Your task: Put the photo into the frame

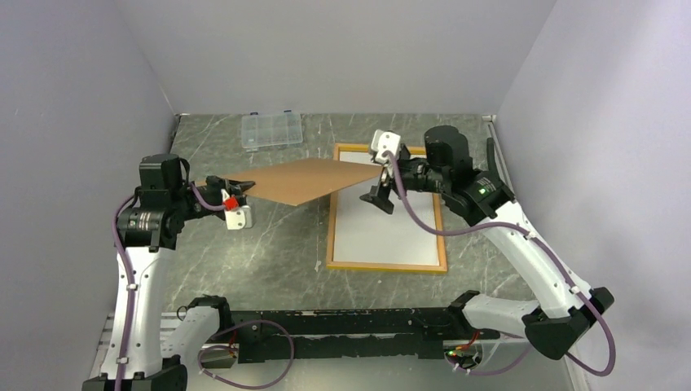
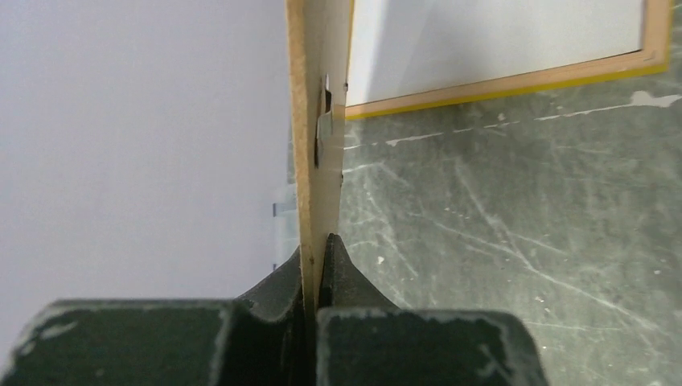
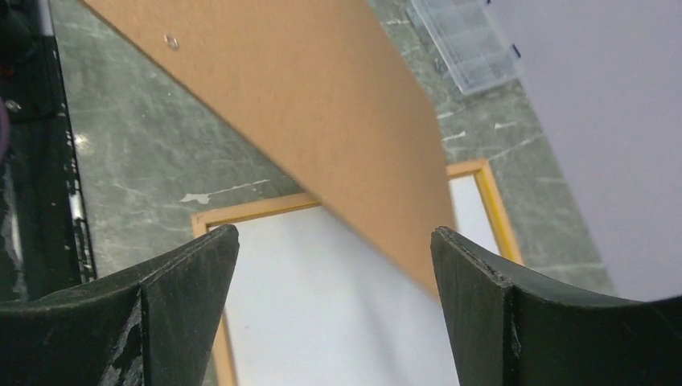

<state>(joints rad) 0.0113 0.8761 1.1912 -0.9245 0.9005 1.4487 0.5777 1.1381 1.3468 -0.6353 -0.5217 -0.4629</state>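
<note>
The frame [image 1: 386, 265] lies flat on the table right of centre, with a thin yellow-orange border around a plain white sheet [image 1: 383, 228]. No printed building picture shows, so the photo is not in view. My left gripper [image 1: 244, 189] is shut on the left corner of the brown backing board [image 1: 305, 179] and holds it tilted above the table, its right end over the frame's upper part. In the left wrist view the board [image 2: 318, 121] stands edge-on between my fingers [image 2: 315, 265]. My right gripper [image 1: 383, 195] is open and empty over the frame [image 3: 257, 209], beside the board's [image 3: 306, 104] right end.
A small clear plastic compartment box [image 1: 271, 129] sits at the back of the table and also shows in the right wrist view [image 3: 470, 48]. Grey walls close in on the left, back and right. The black arm rail [image 1: 342, 326] runs along the near edge.
</note>
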